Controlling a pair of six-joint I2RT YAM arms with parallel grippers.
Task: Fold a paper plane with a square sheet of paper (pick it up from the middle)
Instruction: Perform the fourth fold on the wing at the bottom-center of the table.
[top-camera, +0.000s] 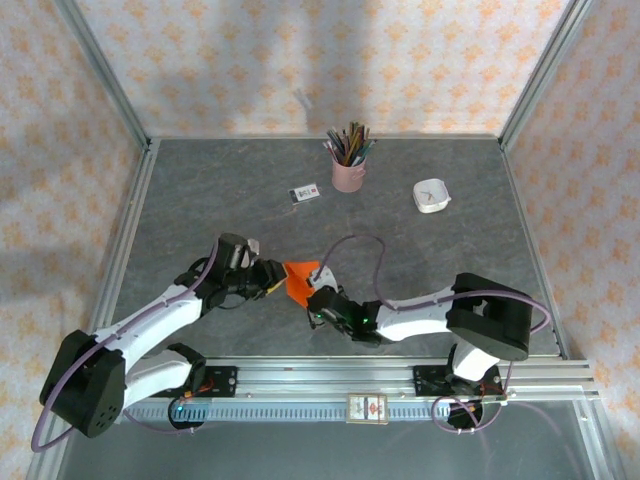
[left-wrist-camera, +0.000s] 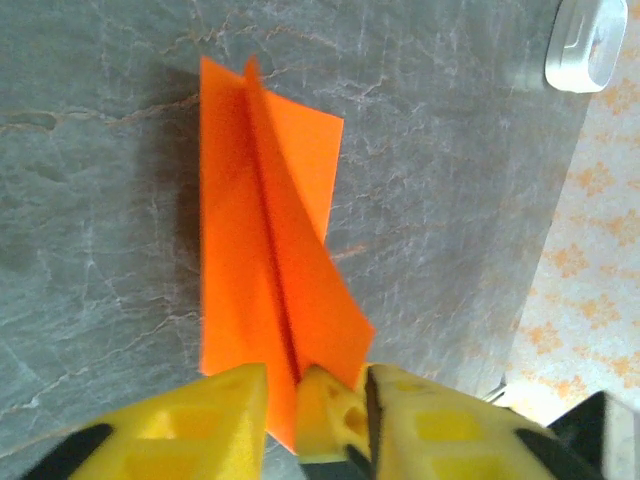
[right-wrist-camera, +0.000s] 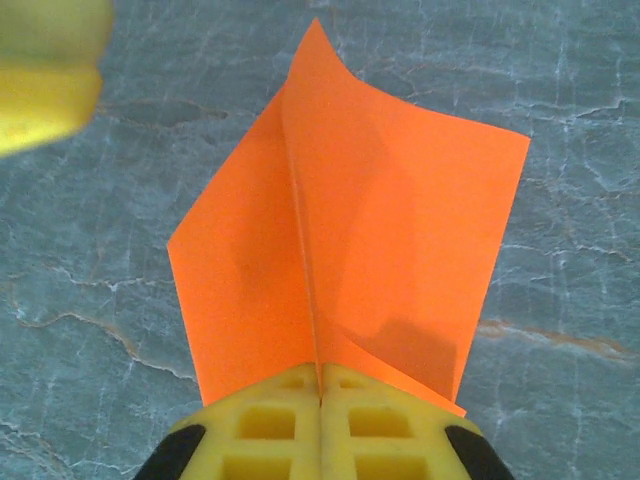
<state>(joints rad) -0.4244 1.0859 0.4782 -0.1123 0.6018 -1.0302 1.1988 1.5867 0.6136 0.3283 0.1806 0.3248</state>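
**Folded orange paper (top-camera: 300, 280) (left-wrist-camera: 270, 230) (right-wrist-camera: 350, 220) held low over the counter (top-camera: 200, 200)**

My right gripper (top-camera: 318, 295) (right-wrist-camera: 320, 390) is closed tight on its centre crease. My left gripper (top-camera: 272, 277) (left-wrist-camera: 285, 400) straddles the opposite end, jaws partly open; they do not pinch yet.

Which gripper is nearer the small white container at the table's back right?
Right. The right gripper grips the orange paper on its right side, the white container beyond it to the back right. The left gripper straddles the paper's opposite side, farther left of the container.
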